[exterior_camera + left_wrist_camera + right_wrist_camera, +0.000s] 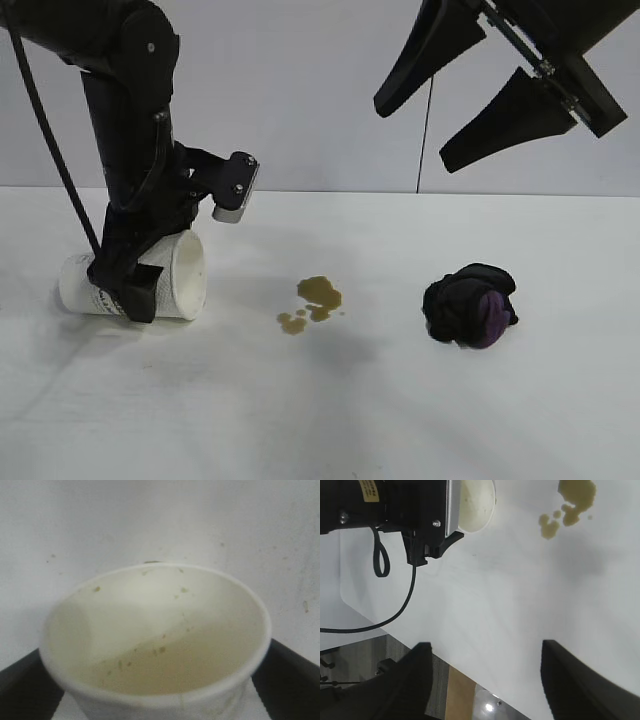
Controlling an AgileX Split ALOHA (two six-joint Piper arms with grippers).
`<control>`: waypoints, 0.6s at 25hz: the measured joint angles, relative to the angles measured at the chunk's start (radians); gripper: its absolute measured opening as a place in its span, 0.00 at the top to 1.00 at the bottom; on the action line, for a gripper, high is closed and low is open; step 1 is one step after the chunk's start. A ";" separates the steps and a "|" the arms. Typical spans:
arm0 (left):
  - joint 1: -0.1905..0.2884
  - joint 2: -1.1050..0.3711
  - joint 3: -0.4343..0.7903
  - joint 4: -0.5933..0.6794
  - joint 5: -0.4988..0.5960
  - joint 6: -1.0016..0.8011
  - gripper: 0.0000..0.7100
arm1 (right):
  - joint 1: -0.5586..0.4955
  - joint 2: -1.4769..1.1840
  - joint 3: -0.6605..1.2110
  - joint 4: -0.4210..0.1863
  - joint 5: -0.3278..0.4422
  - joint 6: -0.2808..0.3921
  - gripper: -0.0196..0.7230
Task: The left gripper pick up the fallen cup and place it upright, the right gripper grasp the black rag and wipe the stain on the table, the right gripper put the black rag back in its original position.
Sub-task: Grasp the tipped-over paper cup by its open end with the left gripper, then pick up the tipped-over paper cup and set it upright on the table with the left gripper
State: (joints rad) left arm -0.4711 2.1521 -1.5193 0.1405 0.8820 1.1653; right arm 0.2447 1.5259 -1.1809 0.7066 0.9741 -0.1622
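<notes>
The white cup [180, 275] lies on its side at the left of the table [300, 420], its mouth turned toward the stain. My left gripper [125, 290] straddles it, one finger against each side, and the cup still rests on the table. The left wrist view looks into the speckled cup [155, 630] with the left gripper [155, 650] round it. The brown stain [315, 300] sits mid-table. To its right lies the black rag [470, 305], bundled with a purple patch. My right gripper [412, 135] hangs open high above the rag, holding nothing.
The right wrist view shows the open right gripper [485, 646] over bare table, with the stain [570, 502], the cup's mouth [475, 505] and the left arm's cable [395, 610] beyond it. The table's edge and the floor show past it.
</notes>
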 joint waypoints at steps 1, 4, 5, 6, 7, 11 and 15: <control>0.000 -0.001 -0.002 -0.001 0.004 0.000 0.24 | 0.000 0.000 0.000 0.000 0.000 0.000 0.39; 0.000 -0.002 -0.006 -0.002 0.011 -0.022 0.26 | 0.000 0.000 0.000 0.000 -0.002 0.000 0.39; 0.000 -0.004 -0.006 -0.002 0.011 -0.038 0.26 | 0.000 0.000 0.000 0.001 -0.002 0.000 0.39; 0.000 -0.008 -0.006 -0.005 0.008 -0.060 0.26 | 0.000 0.000 0.000 0.001 -0.002 0.000 0.39; 0.000 -0.017 -0.006 -0.012 0.003 -0.079 0.26 | 0.000 0.000 0.000 0.001 -0.002 0.000 0.39; 0.016 -0.101 -0.006 -0.140 -0.059 -0.099 0.26 | 0.000 0.000 0.000 0.001 -0.002 0.000 0.39; 0.090 -0.204 -0.006 -0.430 -0.097 -0.024 0.26 | 0.000 0.000 0.000 0.001 -0.002 0.000 0.39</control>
State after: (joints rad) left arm -0.3811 1.9478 -1.5249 -0.2896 0.7847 1.1413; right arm 0.2447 1.5259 -1.1809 0.7076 0.9722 -0.1622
